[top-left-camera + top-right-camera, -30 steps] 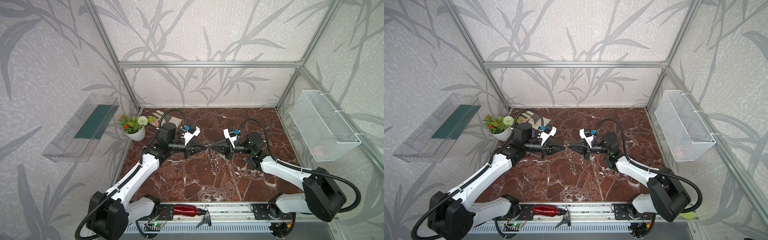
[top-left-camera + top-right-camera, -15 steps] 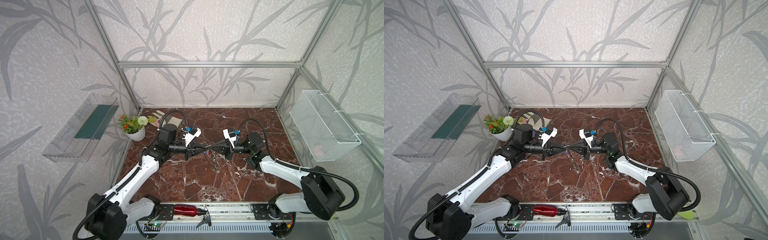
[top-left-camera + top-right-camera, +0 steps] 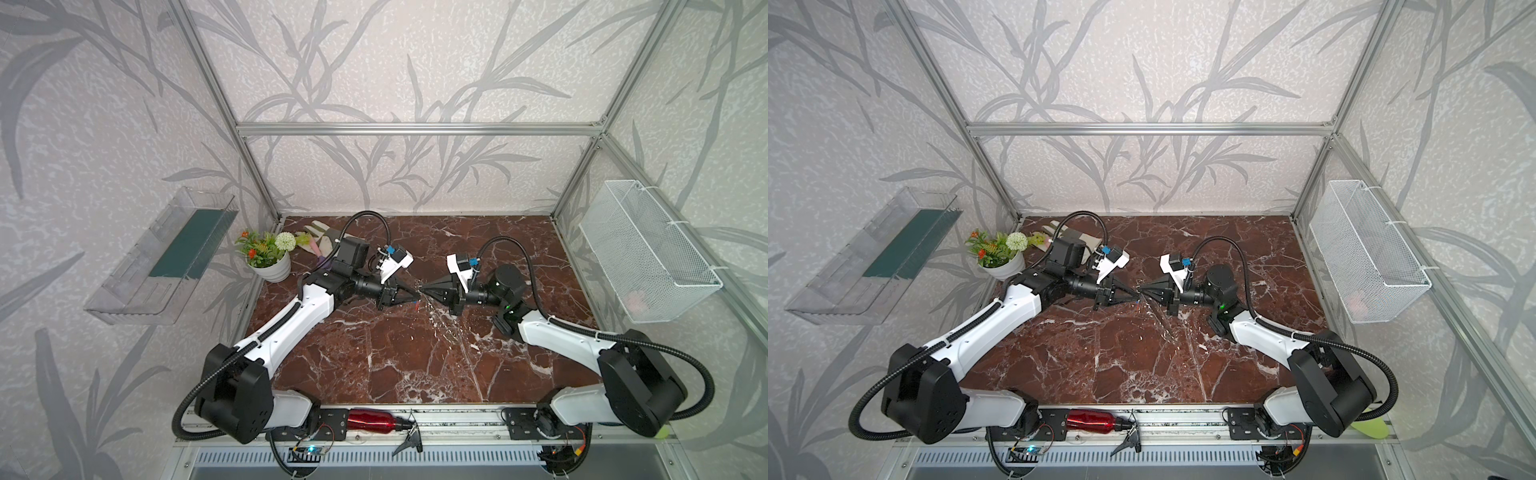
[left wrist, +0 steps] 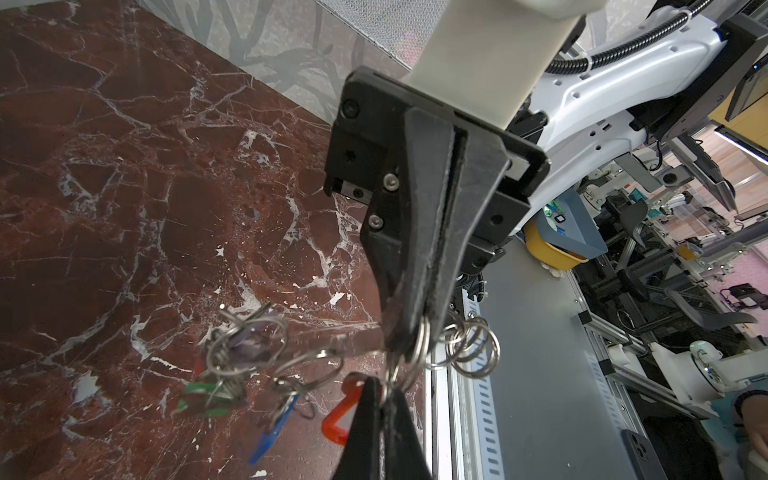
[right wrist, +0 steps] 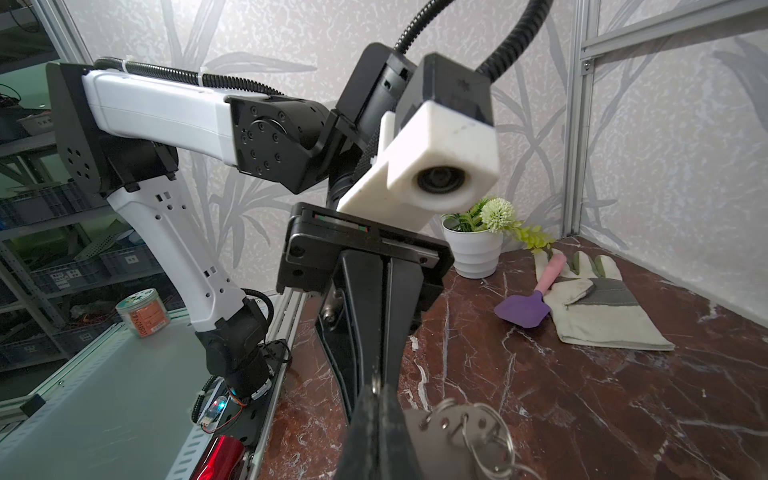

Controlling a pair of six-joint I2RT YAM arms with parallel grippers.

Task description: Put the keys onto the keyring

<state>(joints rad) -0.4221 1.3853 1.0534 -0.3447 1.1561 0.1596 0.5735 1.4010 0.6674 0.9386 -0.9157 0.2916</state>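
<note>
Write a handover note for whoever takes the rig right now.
Right gripper: shut on the keyring, held above the table.
Left gripper: shut, tip to tip with it at the rings; what it pinches is unclear.
The green-tagged key, blue-tagged key and red-tagged key dangle among the rings.
Done: unclear which are threaded.
Left: confirm, thread the rest.

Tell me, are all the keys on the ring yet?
Nearly, it seems. Done: the green-tagged key and blue-tagged key already dangle from rings on the keyring. In hand: the right pincer is shut on the keyring, and the left pincer is shut beside the red-tagged key. Left: whether the red one is hooked is unclear.
</note>
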